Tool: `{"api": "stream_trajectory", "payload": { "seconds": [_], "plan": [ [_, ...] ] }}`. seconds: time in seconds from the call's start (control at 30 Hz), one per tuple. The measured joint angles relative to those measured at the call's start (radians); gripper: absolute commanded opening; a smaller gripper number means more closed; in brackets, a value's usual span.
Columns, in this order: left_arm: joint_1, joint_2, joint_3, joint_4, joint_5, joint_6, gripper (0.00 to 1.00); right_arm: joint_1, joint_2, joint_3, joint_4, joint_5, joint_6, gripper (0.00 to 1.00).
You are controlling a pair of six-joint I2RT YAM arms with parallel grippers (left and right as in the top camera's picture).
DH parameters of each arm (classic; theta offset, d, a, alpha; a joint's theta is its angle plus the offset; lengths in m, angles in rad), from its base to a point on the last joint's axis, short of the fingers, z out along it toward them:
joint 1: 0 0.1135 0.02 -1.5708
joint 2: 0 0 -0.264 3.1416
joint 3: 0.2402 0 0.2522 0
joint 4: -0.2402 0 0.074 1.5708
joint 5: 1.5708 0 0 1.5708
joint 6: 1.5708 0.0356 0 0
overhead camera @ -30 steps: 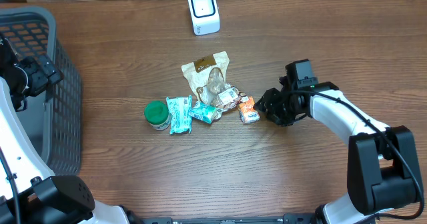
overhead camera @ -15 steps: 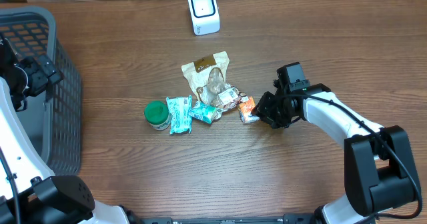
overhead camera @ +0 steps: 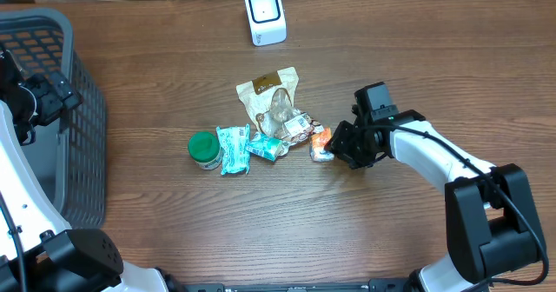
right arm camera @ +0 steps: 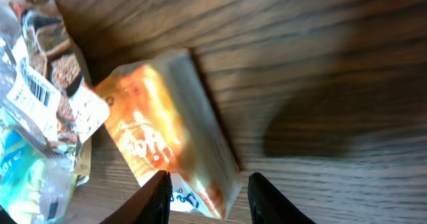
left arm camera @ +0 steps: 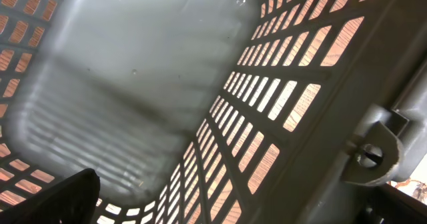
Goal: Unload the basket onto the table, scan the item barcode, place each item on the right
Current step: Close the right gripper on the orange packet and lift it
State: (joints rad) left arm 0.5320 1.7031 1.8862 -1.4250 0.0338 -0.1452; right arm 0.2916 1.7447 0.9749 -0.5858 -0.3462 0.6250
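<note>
Right gripper (right arm camera: pixel 208 196): jaws astride crinkly orange foil snack packet (right arm camera: pixel 160 137); pinch cannot be told. Left gripper (left arm camera: pixel 233 201): jaws wide apart, grey plastic mesh basket (left arm camera: pixel 280 104) ahead.

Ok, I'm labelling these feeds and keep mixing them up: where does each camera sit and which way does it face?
Overhead: fixed above, facing straight down at the table; both arms show.
Left wrist: on the left arm, looking into the grey basket; one dark finger shows.
Right wrist: on the right arm, looking down at the orange packet, fingers either side.
Shared: overhead also shows the basket and packet.
</note>
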Motion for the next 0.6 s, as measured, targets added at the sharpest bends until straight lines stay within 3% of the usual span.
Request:
{"api": "stream_trajectory", "payload": {
  "seconds": [0.17,0.4,0.6],
  "plan": [
    [0.000,0.000,0.000,0.000,0.000,0.000,1.00,0.023,0.001,0.000,0.008,0.014,0.000,0.39],
    [0.000,0.000,0.000,0.000,0.000,0.000,1.00,0.023,0.044,0.000,0.014,0.014,0.009,0.31],
    [0.000,0.000,0.000,0.000,0.000,0.000,1.00,0.024,0.045,0.001,0.026,0.005,0.016,0.04]
  ]
}}
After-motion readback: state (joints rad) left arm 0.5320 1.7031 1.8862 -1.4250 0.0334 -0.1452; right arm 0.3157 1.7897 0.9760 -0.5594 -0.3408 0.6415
